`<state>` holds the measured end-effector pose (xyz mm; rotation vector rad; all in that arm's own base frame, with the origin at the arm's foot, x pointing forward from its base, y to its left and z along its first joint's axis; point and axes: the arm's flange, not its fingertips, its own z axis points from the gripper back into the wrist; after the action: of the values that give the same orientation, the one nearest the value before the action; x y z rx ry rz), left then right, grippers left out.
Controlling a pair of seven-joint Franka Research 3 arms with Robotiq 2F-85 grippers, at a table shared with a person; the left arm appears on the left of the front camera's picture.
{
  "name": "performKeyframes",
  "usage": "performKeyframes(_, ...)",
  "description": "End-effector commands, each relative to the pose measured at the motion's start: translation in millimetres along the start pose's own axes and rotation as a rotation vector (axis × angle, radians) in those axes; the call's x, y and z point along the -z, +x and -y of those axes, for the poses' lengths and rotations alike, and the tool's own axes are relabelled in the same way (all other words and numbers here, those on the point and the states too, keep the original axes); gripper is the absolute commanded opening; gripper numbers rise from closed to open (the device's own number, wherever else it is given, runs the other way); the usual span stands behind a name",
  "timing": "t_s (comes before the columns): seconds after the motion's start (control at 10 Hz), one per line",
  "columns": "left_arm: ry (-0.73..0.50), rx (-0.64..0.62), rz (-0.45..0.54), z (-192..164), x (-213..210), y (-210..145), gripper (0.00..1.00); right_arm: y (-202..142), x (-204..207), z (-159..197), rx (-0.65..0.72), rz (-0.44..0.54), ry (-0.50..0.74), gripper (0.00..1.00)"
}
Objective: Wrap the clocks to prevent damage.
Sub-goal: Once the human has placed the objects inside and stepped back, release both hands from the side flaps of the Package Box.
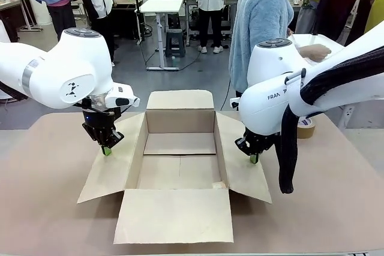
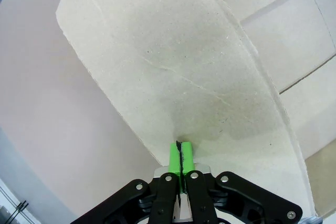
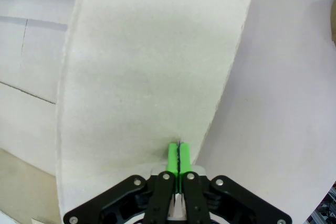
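Observation:
The clocks are out of view. An open brown cardboard box [image 1: 180, 121] stands mid-table with all its flaps spread outward. My left gripper [image 1: 106, 151] is shut, its green tips resting on the box's left flap [image 1: 117, 166]. In the left wrist view the left gripper [image 2: 180, 153] has its pads pressed together, touching the flap [image 2: 173, 77] near its edge. My right gripper [image 1: 254, 159] is likewise shut, tips down on the right flap [image 1: 237, 148]. Seen from the right wrist, the right gripper [image 3: 179, 156] meets that flap [image 3: 152, 66] with nothing between the pads.
A brown tape roll [image 1: 306, 127] lies on the table behind my right arm. A person in a light blue top [image 1: 264, 22] stands at the far side, one hand [image 1: 315, 52] on a whitish surface that I cannot identify. The front flap [image 1: 174, 214] reaches toward the near edge.

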<state>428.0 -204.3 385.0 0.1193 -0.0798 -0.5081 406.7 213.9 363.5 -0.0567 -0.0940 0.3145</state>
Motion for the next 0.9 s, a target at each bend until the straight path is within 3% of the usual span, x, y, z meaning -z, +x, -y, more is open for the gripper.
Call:
performKeyframes(0.0,0.01,0.005,0.004,-0.6,-1.9,-1.0,0.0,-1.3,1.2,-2.5,0.008,-0.004,-0.011,0.01)
performKeyframes(0.8,0.01,0.005,0.004,-0.6,-1.9,-1.0,0.0,-1.3,1.2,-2.5,0.008,-0.004,-0.011,0.01)
